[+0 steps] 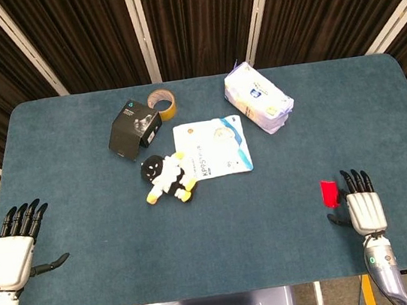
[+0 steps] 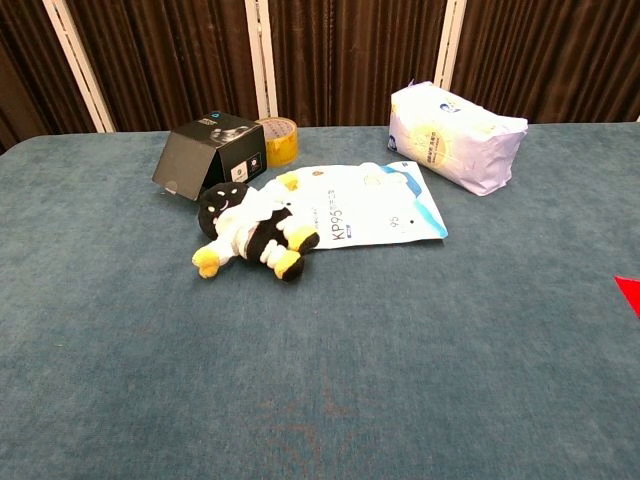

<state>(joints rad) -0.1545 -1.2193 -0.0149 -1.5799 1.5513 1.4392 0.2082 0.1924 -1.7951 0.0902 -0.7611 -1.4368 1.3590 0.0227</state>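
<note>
At the near left corner of the table (image 1: 63, 180), the left hand (image 1: 12, 259) hovers with its dark fingers (image 1: 22, 218) straight and slightly fanned and the thumb stuck out to the side, holding nothing and well apart from every object. Further along sit a black box (image 1: 133, 128) with a roll of brown tape (image 1: 162, 103) just beside it, then a black, white and yellow plush toy (image 1: 167, 177) lying partly on a flat white pouch (image 1: 213, 147) printed "KP95", then a white-and-lilac soft pack (image 1: 258, 98) whose print is too small to read. Near the right edge a small red piece (image 1: 329, 193) lies just beside the fingertips of the right hand (image 1: 364, 209), whose fingers are extended, close together and empty; whether they touch the red piece is hard to tell. Only the head view shows the hands; the chest view shows the red piece as a sliver at its right border.
</note>
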